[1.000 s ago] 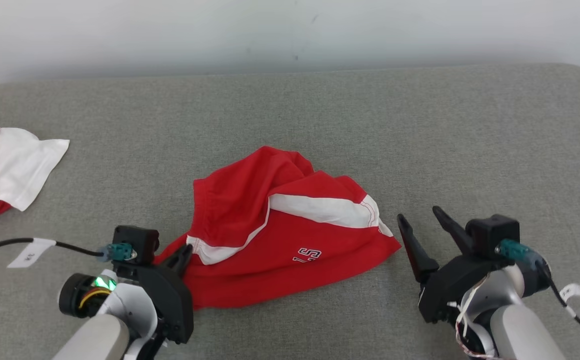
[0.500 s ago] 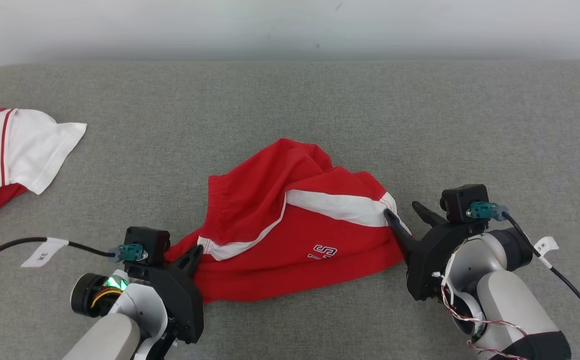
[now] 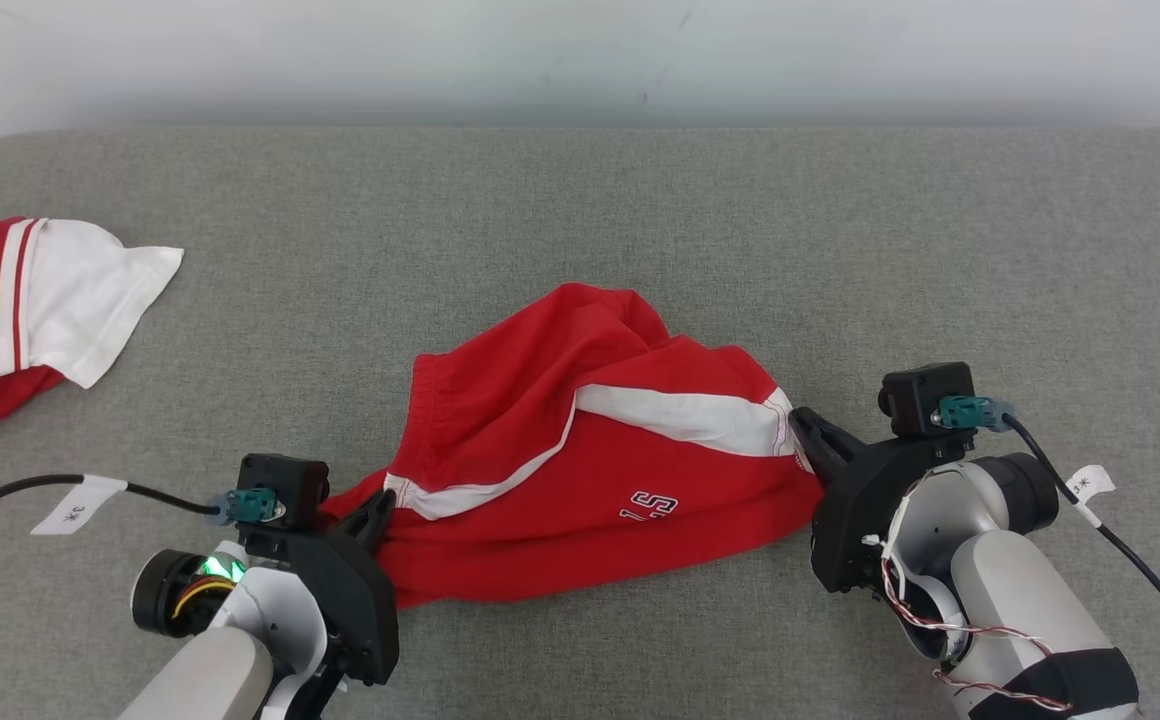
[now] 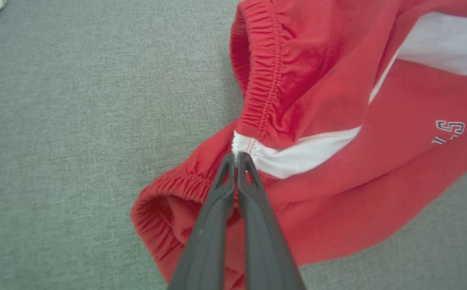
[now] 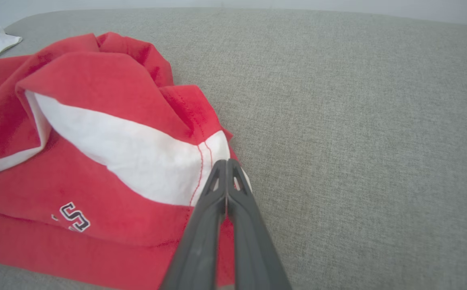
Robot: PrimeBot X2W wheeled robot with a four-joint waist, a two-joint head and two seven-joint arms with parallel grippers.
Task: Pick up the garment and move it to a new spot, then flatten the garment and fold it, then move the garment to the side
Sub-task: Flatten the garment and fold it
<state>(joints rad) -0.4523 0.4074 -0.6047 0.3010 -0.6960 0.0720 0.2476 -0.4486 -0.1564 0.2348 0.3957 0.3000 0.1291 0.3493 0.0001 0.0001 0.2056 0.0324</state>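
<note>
The garment (image 3: 580, 470) is a pair of red shorts with white stripes and a small letter print, lying crumpled in the middle of the grey surface. My left gripper (image 3: 380, 500) is shut on its elastic waistband at the left end, where the white stripe meets the band (image 4: 236, 159). At the right end my right gripper (image 3: 802, 425) is shut on the hem by the white stripe (image 5: 226, 163). The garment (image 4: 338, 133) and its white stripe (image 5: 129, 157) spread out beyond the fingertips in both wrist views.
A second red and white piece of clothing (image 3: 30, 300) lies at the far left of the grey padded surface (image 3: 840, 250). A pale wall runs along the back edge. Cables trail from both wrists over the surface.
My right gripper moved in from the right with its jaws open and shut on the garment's right hem. The left gripper kept its grip. The camera shifted slightly.
</note>
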